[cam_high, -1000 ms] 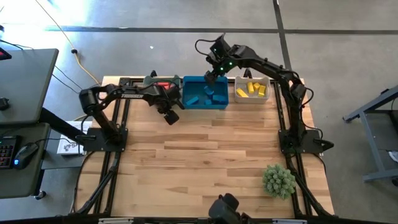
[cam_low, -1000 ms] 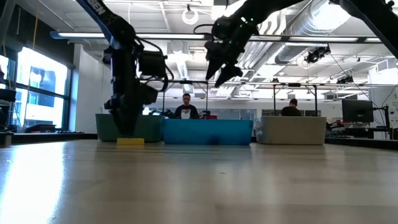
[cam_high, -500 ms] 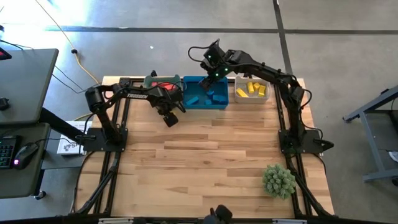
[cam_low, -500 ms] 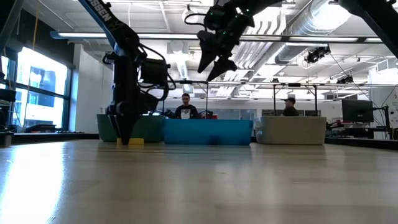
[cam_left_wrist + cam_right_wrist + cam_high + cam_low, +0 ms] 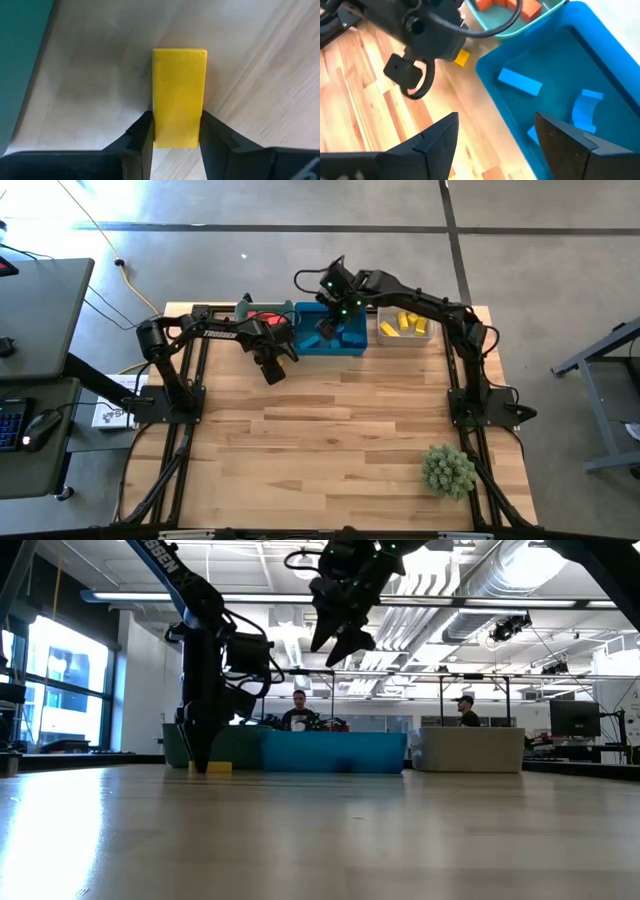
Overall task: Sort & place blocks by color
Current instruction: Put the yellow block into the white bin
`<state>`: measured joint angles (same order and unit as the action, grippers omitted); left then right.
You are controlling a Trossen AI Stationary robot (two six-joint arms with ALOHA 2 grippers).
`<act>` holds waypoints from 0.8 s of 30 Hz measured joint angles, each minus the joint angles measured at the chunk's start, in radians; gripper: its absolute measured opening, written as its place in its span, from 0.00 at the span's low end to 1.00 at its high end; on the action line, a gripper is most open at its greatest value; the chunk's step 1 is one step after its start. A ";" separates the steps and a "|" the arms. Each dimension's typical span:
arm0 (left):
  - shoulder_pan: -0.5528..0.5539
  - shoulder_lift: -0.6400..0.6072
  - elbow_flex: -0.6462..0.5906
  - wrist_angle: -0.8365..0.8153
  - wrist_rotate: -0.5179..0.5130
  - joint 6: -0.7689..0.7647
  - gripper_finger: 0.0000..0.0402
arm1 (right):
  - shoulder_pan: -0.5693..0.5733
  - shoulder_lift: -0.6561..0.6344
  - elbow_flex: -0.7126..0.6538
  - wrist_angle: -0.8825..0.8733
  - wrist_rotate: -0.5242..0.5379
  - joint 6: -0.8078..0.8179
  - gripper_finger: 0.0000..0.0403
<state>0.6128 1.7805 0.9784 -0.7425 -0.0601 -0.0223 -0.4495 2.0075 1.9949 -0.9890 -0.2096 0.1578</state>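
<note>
A yellow block (image 5: 179, 95) lies flat on the wooden table in front of the teal bin (image 5: 262, 315), which holds red blocks. My left gripper (image 5: 176, 125) is shut on it, low at the table (image 5: 200, 765). My right gripper (image 5: 495, 120) hangs open, with nothing between its fingers, high over the left part of the blue bin (image 5: 345, 340), where blue blocks (image 5: 520, 81) lie. The yellow block (image 5: 461, 57) also shows in the right wrist view, beside the left arm. My left gripper pinches the yellow block's two long sides (image 5: 159, 131) between its two fingers, near one end of the block. The fingers point down from above and stand across the block. The block lies flat on the table.
A beige bin (image 5: 405, 327) with yellow blocks stands to the right of the blue bin at the far edge. A spiky green ball (image 5: 448, 470) sits near the table's front right. People show in the room beyond the bins.
My left gripper has shut on the yellow block, which stays on the table. My right gripper, still open, has risen and gone toward the table's left, from over the blue bin's middle to its left part.
</note>
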 joint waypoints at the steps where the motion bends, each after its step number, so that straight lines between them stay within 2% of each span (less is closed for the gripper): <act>1: 0.000 0.000 0.000 0.000 0.000 0.000 0.24 | 0.003 0.000 0.000 -0.005 0.000 0.001 0.62; 12: -0.013 0.009 0.048 -0.030 -0.047 -0.008 0.29 | 0.039 0.000 0.000 -0.039 0.001 0.000 0.62; 17: -0.009 0.009 0.069 -0.024 -0.102 -0.011 0.33 | 0.041 0.000 0.000 -0.043 0.001 -0.001 0.62; 24: -0.005 -0.003 0.070 -0.075 -0.090 -0.009 0.36 | 0.039 0.000 0.000 -0.070 0.003 -0.022 0.62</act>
<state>0.6083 1.7771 1.0482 -0.8174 -0.1501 -0.0311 -0.4110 2.0075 1.9949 -1.0594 -0.2063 0.1358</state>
